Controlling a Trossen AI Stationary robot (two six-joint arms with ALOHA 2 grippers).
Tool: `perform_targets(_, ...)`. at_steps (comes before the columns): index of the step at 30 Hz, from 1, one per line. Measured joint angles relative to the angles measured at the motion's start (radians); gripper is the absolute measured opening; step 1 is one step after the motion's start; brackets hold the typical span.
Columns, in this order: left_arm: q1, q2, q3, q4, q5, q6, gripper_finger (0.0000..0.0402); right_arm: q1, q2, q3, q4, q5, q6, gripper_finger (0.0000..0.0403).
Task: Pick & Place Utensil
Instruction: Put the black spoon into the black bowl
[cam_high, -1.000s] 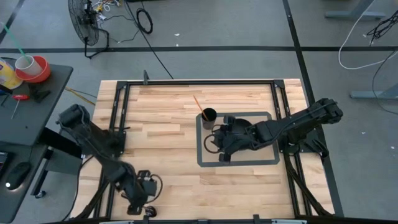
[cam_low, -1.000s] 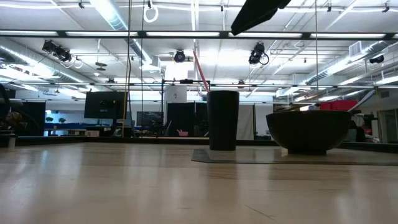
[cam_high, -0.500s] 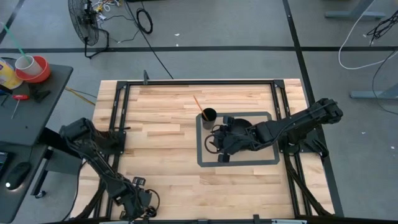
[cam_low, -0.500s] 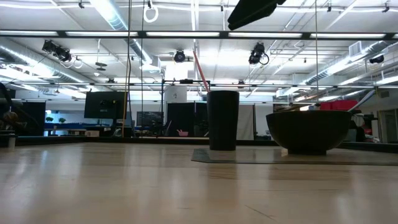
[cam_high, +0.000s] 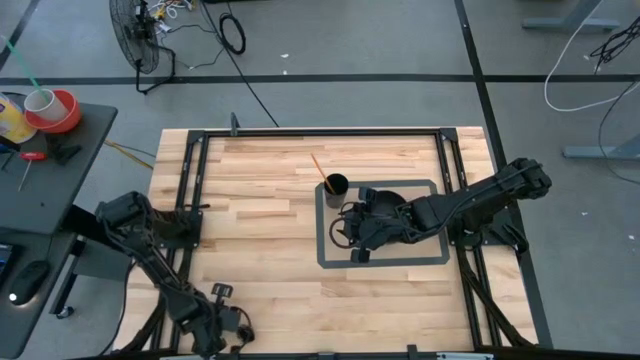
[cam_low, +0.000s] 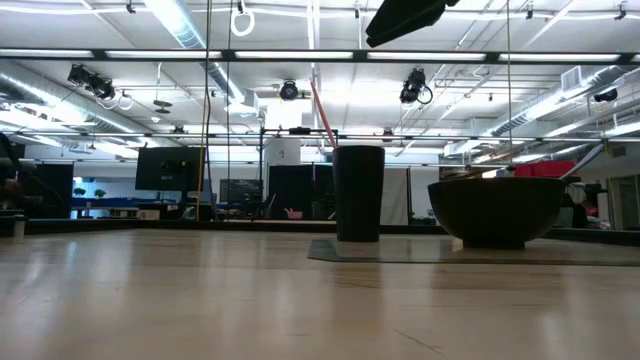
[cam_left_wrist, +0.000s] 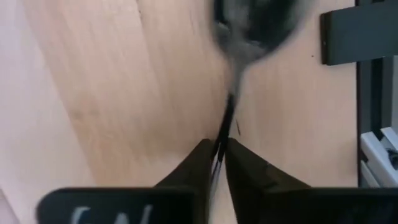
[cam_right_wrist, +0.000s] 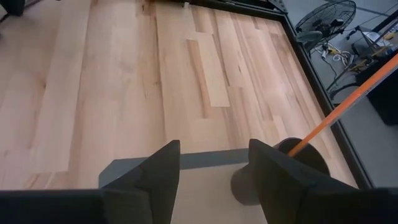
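Observation:
My left gripper (cam_high: 222, 322) is at the table's near left edge, shut on a thin black utensil (cam_left_wrist: 227, 115) whose dark head (cam_left_wrist: 255, 25) shows blurred ahead of the fingers. My right gripper (cam_high: 356, 226) hangs open (cam_right_wrist: 214, 168) over the grey mat (cam_high: 330, 255), touching nothing. A black cup (cam_high: 336, 185) stands on the mat's far left corner, and an orange utensil (cam_high: 320, 167) leans out of it. A dark bowl (cam_low: 495, 210) stands on the mat beside the cup, mostly under my right gripper in the high view. My left gripper pinches the black utensil's thin handle (cam_left_wrist: 224, 130) between its two fingers. The handle runs forward along the fingers toward the head. Whether the head rests on the table, I cannot tell.
Black frame rails (cam_high: 190, 180) run along the table's left, far and right edges. Bare wood (cam_high: 260, 230) lies between the two arms. Off the table to the left stands a side table (cam_high: 40, 150) with a cup and red bowl on it.
My left arm has drawn back, and its gripper has moved a little toward the table's near left corner, closing. My right gripper has kept its place over the mat.

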Motion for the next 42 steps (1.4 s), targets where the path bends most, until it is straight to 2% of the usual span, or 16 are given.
perform_targets(5, 0.008, -0.014, -0.002, -0.009, -0.061, -0.012, 0.0024, 0.000, 0.000, 0.000, 0.000, 0.000, -0.004, 0.0192)
perform_targets(10, 0.029, -0.015, -0.003, -0.017, -0.231, 0.028, 0.0029, 0.000, 0.000, 0.000, 0.002, 0.000, 0.000, 0.0192)
perform_targets(15, 0.064, -0.018, -0.003, -0.022, -0.351, 0.135, 0.0029, 0.008, 0.000, 0.000, 0.004, -0.002, 0.017, 0.0192)
perform_targets(21, 0.161, -0.019, -0.003, -0.023, -0.469, 0.275, 0.0026, 0.051, 0.000, 0.000, 0.004, -0.027, -0.004, 0.0192)
perform_targets(24, 0.249, -0.019, -0.003, 0.015, -0.521, 0.356, 0.0030, 0.068, 0.011, 0.000, 0.005, -0.038, 0.011, 0.0192)
perform_targets(29, 0.434, -0.019, -0.003, 0.244, -0.514, 0.499, 0.0028, 0.093, 0.041, -0.001, 0.001, -0.074, 0.057, 0.0192)
perform_targets(34, 0.607, -0.006, -0.003, 0.498, -0.374, 0.579, 0.0023, 0.130, 0.064, -0.001, -0.075, -0.081, 0.169, 0.0192)
perform_targets(38, 0.683, 0.025, -0.002, 0.602, -0.313, 0.588, 0.0027, 0.163, 0.076, -0.001, -0.183, -0.082, 0.304, 0.0192)
perform_targets(42, 0.722, 0.075, -0.002, 0.658, -0.250, 0.605, 0.0030, 0.191, 0.083, -0.001, -0.217, -0.081, 0.358, 0.0192)
